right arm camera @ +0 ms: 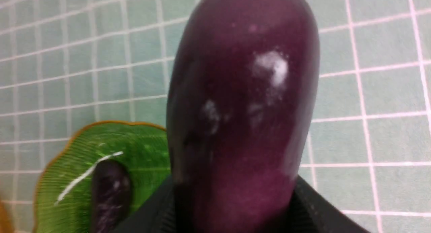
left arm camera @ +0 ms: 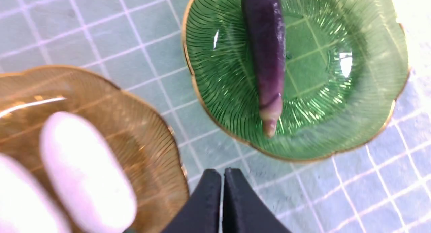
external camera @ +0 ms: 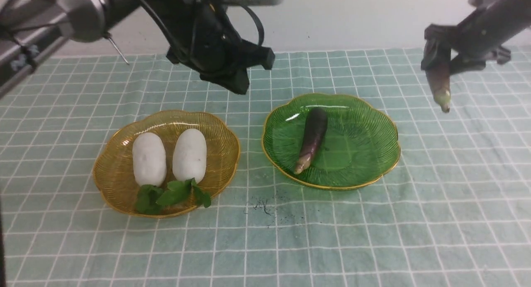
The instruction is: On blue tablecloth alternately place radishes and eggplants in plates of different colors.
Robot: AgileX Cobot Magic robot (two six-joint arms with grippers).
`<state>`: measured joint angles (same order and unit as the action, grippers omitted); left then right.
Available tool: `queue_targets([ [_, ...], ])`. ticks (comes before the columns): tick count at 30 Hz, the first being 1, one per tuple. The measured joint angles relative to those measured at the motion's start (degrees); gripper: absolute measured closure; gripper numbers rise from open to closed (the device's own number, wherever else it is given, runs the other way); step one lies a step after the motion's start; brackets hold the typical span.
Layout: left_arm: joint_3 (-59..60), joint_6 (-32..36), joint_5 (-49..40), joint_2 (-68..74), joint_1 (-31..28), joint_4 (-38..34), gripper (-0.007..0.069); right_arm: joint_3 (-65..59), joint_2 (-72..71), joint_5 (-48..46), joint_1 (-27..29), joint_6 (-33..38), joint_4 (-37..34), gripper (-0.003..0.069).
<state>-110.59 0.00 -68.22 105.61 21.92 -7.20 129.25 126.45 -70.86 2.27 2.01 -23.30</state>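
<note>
On the large pale teal-blue gridded tablecloth (external camera: 415, 220), at the left, an amber-yellow ribbed plate (external camera: 220, 142) holds two stubby white oval radishes (external camera: 149, 158) lying side by side, their green leafy sprigs (external camera: 170, 194) toward the near rim. Above the cloth behind this plate hangs the left claw (left arm camera: 222, 174), clenched on nothing. Just right, a bright green ribbed plate (external camera: 365, 142) carries one slim dark purple eggplant (external camera: 313, 137). Farther right, lifted clear of the cloth, the right claw (external camera: 435, 59) grasps a second eggplant (external camera: 440, 83), stem end down.
</note>
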Motion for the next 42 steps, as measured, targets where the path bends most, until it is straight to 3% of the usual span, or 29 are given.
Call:
queue_targets([
  [12, 16.68, 1.15, 0.35, -20.86, 0.0, 1.74, 0.0632, -5.81, 3.99, -0.75, -8.78, -0.53, -0.67, 0.0309],
  [14, 22.8, 1.15, 2.18, -26.73, 0.0, 1.68, 0.0632, -5.81, 5.45, -0.75, -9.46, -1.4, -0.67, 0.0273],
  [16, 29.92, 1.15, 4.15, -33.61, 0.0, 0.91, 0.0632, -5.81, 6.66, -0.6, -10.14, -2.01, -0.67, 0.0167],
  [18, 34.96, 1.15, 5.48, -38.5, 0.0, -0.13, 0.0632, -5.81, 7.0, -0.55, -10.53, -2.01, -0.67, 0.0109],
  [21, 41.59, 1.15, 7.1, -44.89, 0.0, -1.41, 0.0632, -5.81, 7.0, -0.51, -10.72, -2.45, -0.8, 0.005],
  [23, 44.73, 1.15, 7.85, -47.88, 0.0, -1.63, 0.0632, -5.94, 6.41, -0.45, -10.72, -2.5, -0.87, 0.0048],
  [26, 50.43, 1.09, 9.55, -53.24, 0.0, -1.84, 0.0632, -8.22, 0.91, -0.39, -10.72, -1.57, -0.87, 0.0106],
  [27, 52.66, 0.65, 10.92, -56.0, 0.0, -1.84, 0.0632, -10.65, -4.41, -0.39, -10.72, -0.77, -0.8, 0.0175],
  [28, 52.95, 0.68, 11.1, -56.33, 0.0, -1.84, 0.0632, -11.03, -5.19, -0.39, -10.72, -0.65, -0.65, 0.0186],
  [31, 57.56, -0.89, 15.02, -61.86, 0.0, -1.91, 0.0632, -19.22, -21.54, -0.38, -10.72, 1.83, 1.46, 0.0416],
  [32, 57.95, -0.97, 15.69, -62.34, 0.0, -1.91, 0.0632, -20.31, -22.49, -0.38, -10.72, 1.97, 1.79, 0.0445],
  [34, 59.7, -1.08, 17.98, -64.31, 0.0, -1.91, 0.0632, -27.37, -33.89, -0.43, -10.72, 3.64, 3.9, 0.0596],
  [37, 61.36, -1.08, 21.13, -64.9, 0.0, -2.02, 0.0632, -39.24, -49.02, 2.98, -10.72, 6.23, 6.17, 0.066],
  [42, 62.53, -1.02, 24.08, -64.9, 0.0, -2.08, 0.0632, -66.03, -77.27, 32.25, -10.72, 9.51, 7.2, 0.0673],
])
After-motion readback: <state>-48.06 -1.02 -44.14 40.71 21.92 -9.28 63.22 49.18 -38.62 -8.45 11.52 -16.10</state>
